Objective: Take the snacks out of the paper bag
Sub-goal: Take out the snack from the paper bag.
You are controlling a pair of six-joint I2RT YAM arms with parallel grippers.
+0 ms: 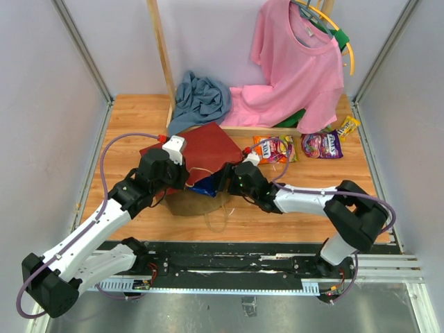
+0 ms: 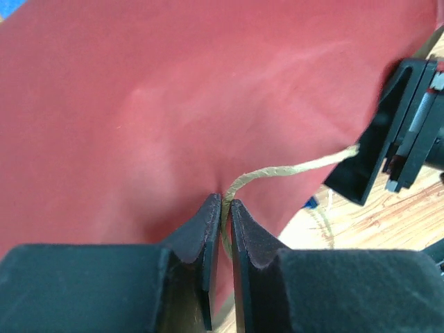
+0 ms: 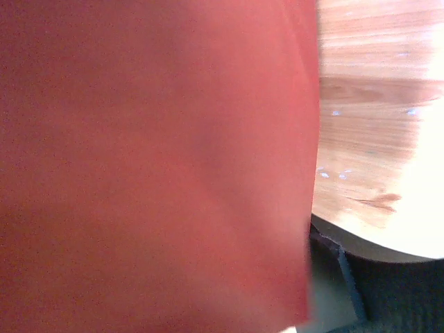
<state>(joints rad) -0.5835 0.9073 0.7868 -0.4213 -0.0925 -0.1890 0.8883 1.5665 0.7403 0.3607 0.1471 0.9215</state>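
Note:
The paper bag [image 1: 203, 148] lies on its side on the wooden table, dark red side up, its brown mouth [image 1: 187, 202] facing the arms. My left gripper [image 1: 185, 178] [image 2: 225, 198] is shut on the bag's twine handle [image 2: 291, 166], against the red side [image 2: 208, 90]. At the mouth's right edge my right gripper [image 1: 224, 179] stands open beside a blue packet [image 1: 207, 186] that shows in the opening. In the right wrist view the red side [image 3: 152, 166] covers the left two-thirds or so, with one finger [image 3: 333, 253] showing. Orange [image 1: 274, 148], purple [image 1: 322, 144] and yellow [image 1: 347, 126] snacks lie on the table at the right.
A pink shirt [image 1: 295, 62] hangs at the back right over a green item [image 1: 291, 119]. A blue-grey cloth [image 1: 201, 97] lies at the back by a wooden post [image 1: 161, 48]. A loose twine handle [image 1: 218, 218] lies near the front edge. Grey walls close both sides.

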